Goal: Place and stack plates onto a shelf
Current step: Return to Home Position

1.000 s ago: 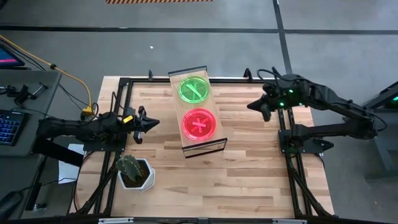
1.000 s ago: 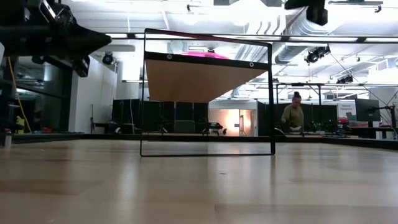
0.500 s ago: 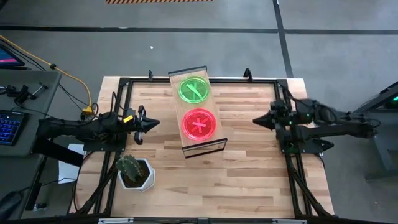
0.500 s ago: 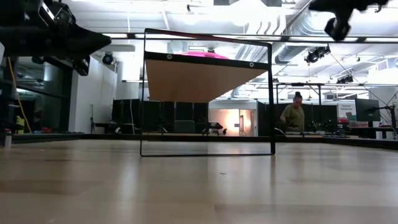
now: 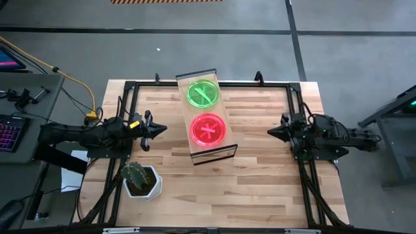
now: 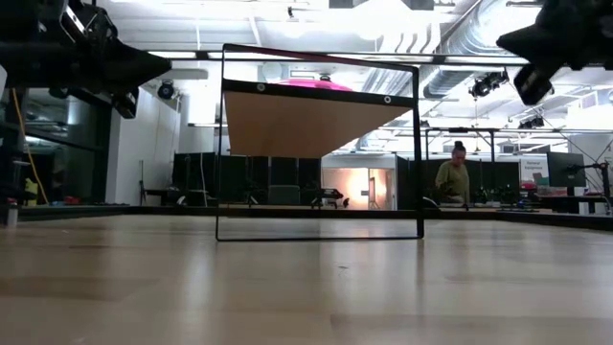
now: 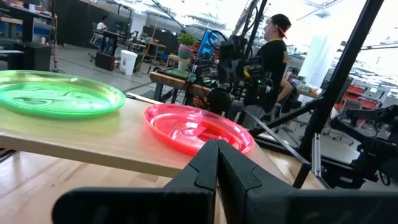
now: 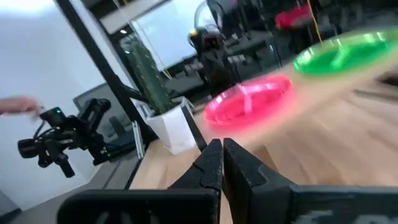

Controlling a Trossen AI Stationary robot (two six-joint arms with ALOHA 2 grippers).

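The shelf (image 5: 195, 151) is a raised light-wood plank in a dark frame at the table's middle. Green plates (image 5: 203, 93) lie on its far half and red plates (image 5: 208, 129) on its near half; crossed bar marks show through each pile. My left gripper (image 5: 161, 128) hovers shut left of the shelf, pointing at the red plates (image 7: 199, 127). My right gripper (image 5: 270, 132) hovers shut to the shelf's right, pointing at it. Both piles show in the right wrist view, red (image 8: 249, 102) and green (image 8: 345, 56). Neither gripper touches anything.
A cactus in a white pot (image 5: 141, 179) stands near the table's near-left corner. In the low view the shelf (image 6: 321, 125) stands on thin dark legs with open space beneath. A person (image 6: 450, 177) is in the room far behind the table.
My right gripper has drawn back from near the shelf's far end toward the table's right and near edges and come lower; its arm has folded in over the table's right edge. It stays shut. The left arm, the shelf and the plates have kept still.
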